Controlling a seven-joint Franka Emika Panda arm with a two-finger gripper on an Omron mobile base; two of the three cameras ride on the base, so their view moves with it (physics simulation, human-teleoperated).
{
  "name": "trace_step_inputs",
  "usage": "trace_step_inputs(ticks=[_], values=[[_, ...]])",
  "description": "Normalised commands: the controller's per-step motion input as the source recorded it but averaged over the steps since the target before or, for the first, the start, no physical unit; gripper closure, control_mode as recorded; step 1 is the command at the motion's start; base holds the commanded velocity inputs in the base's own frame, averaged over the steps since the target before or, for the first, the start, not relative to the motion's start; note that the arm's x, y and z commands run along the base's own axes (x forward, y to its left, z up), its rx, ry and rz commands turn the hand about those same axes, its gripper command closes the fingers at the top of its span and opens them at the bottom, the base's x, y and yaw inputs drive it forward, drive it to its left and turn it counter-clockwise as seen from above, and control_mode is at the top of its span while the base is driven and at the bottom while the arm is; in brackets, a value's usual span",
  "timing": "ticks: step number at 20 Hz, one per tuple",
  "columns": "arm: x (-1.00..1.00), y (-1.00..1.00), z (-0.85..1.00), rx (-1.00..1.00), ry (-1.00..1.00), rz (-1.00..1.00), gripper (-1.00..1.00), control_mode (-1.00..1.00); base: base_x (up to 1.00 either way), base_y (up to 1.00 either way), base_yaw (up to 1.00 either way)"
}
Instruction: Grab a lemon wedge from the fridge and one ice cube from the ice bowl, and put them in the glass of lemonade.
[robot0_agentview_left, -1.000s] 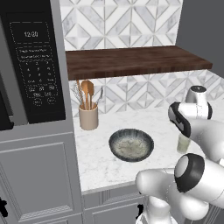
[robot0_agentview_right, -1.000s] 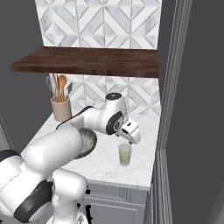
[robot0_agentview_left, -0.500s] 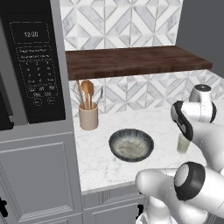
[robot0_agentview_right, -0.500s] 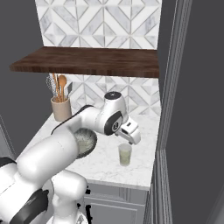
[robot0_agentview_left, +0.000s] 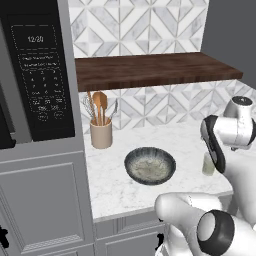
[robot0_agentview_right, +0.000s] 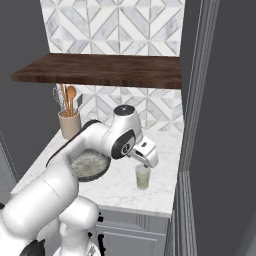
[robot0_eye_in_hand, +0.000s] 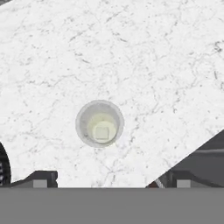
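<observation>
The glass of lemonade (robot0_agentview_right: 143, 176) stands on the white marble counter near its right front corner. My gripper (robot0_agentview_right: 150, 160) hangs open just above it, fingers pointing down. From straight above, the glass (robot0_eye_in_hand: 99, 123) holds a small pale square cube in its liquid. My gripper (robot0_eye_in_hand: 111, 181) has nothing between its spread fingertips. The glass (robot0_agentview_left: 208, 164) also peeks out beside my wrist. The ice bowl (robot0_agentview_left: 150, 167) sits left of the glass, partly behind my forearm (robot0_agentview_right: 82, 172). The lemon wedge is out of view. The fridge (robot0_agentview_right: 220, 125) rises right of the counter.
A beige crock with wooden utensils (robot0_agentview_left: 101, 132) stands at the back left of the counter. A dark wooden shelf (robot0_agentview_left: 150, 70) runs above it, and a black microwave (robot0_agentview_left: 40, 75) sits to the left. The counter's front edge (robot0_agentview_right: 125, 207) is close to the glass.
The hand has stayed over the glass and lifted slightly. Its jaws have spread a touch wider.
</observation>
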Motion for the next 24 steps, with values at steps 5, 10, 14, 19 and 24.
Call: trace_step_inputs(ticks=[5,10,14,19,24], values=[[-0.61,0.89,0.36,-0.01,-0.03,0.14,-1.00,-1.00,0.00,0.00,0.00],[-0.60,0.93,0.66,0.00,-0.01,0.22,-1.00,-1.00,0.00,0.00,0.00],[-0.97,0.64,0.31,0.00,0.00,0.18,-1.00,-1.00,0.00,0.00,0.00],[-0.72,0.59,0.29,0.00,-0.08,0.14,-1.00,-1.00,0.00,0.00,0.00],[-0.10,0.14,0.10,0.00,-0.07,0.03,-1.00,-1.00,0.00,0.00,0.00]])
